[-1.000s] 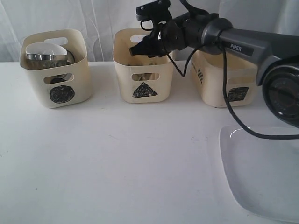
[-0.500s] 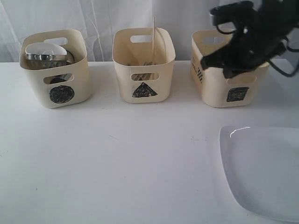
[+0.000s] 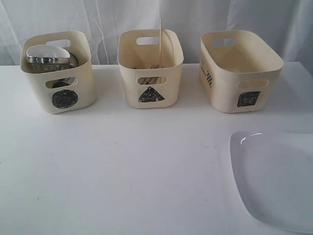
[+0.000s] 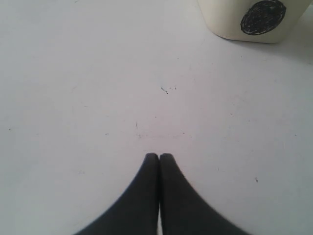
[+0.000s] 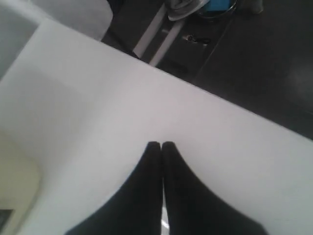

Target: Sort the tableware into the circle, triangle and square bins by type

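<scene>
Three cream bins stand in a row at the back. The circle bin (image 3: 58, 73) holds steel mugs or bowls (image 3: 48, 59) with a small white bowl (image 3: 46, 50) on top. In the triangle bin (image 3: 150, 66) a wooden chopstick (image 3: 160, 32) stands upright among cutlery. The square bin (image 3: 239, 68) looks empty. The large white plate (image 3: 276, 178) lies at the front right. Neither arm shows in the exterior view. My left gripper (image 4: 159, 155) is shut with nothing in it, over bare table near the circle bin (image 4: 254, 19). My right gripper (image 5: 161, 144) is shut and empty near the table's edge.
A white curtain hangs behind the bins. In the right wrist view the table's edge (image 5: 195, 85) runs diagonally, with dark floor and a stand beyond it, and a cream bin's corner (image 5: 14, 196) shows at one side.
The right arm has pulled back from over the triangle bin, passed the square bin and left the exterior view. A chopstick now stands in the triangle bin.
</scene>
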`<state>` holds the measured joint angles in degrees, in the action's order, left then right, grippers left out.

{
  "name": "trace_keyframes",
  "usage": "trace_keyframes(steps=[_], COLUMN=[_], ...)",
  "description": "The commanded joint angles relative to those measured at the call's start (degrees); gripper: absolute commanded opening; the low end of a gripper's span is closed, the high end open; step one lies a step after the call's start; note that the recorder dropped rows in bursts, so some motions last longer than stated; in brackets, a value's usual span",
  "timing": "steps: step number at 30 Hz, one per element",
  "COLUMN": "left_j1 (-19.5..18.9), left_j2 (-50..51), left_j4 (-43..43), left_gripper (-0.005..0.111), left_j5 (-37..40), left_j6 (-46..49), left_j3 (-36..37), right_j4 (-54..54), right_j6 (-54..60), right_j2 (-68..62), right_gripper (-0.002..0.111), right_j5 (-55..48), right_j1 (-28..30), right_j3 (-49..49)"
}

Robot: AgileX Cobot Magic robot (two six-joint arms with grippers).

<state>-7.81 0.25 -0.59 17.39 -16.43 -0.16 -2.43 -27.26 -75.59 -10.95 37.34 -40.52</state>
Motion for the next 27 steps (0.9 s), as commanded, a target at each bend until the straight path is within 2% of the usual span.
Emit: trace_keyframes(steps=[1,5,7,9,11,14,17,20,24,27], left_j1=[-0.02,-0.02,-0.02,-0.02,-0.02,-0.02,-0.02,-0.02,-0.02,-0.02], left_j2=[-0.25,-0.25,-0.25,-0.25,-0.25,-0.25,-0.25,-0.25,-0.25,-0.25], left_j4=[-0.63,-0.63,-0.63,-0.63,-0.63,-0.63,-0.63,-0.63,-0.63,-0.63], left_gripper=[0.0,0.0,0.0,0.0,0.0,0.0,0.0,0.0,0.0,0.0], left_j5=[0.64,0.64,0.64,0.64,0.64,0.64,0.64,0.64,0.64,0.64], left_j6=[-0.02,-0.02,-0.02,-0.02,-0.02,-0.02,-0.02,-0.02,-0.02,-0.02], left_j3=[0.16,0.16,0.16,0.16,0.16,0.16,0.16,0.16,0.16,0.16], right_j4=[-3.98,-22.11,-33.45,-39.28,-43.2,-44.41,-44.51,-43.17,-41.24,-41.24], right_j6=[22.73,58.44,80.07,88.9,90.16,91.65,96.57,95.49,95.35,95.35], right_j2=[-9.79,-19.58,-23.76,-26.55,-28.28,-29.32,-29.59,-31.11,-33.37,-34.67], right_gripper=[0.0,0.0,0.0,0.0,0.0,0.0,0.0,0.002,0.017,0.035], right_j5=[-5.01,-18.56,-32.4,-43.92,-49.33,-51.56,-47.42,-44.81,-48.01,-49.32], right_j1=[1.0,1.51,2.24,2.73,3.14,3.24,3.24,3.24,3.24,3.24], right_j3=[-1.76,-9.93,-15.81,-20.89,-25.68,-29.9,-30.16,-29.81,-28.27,-28.03])
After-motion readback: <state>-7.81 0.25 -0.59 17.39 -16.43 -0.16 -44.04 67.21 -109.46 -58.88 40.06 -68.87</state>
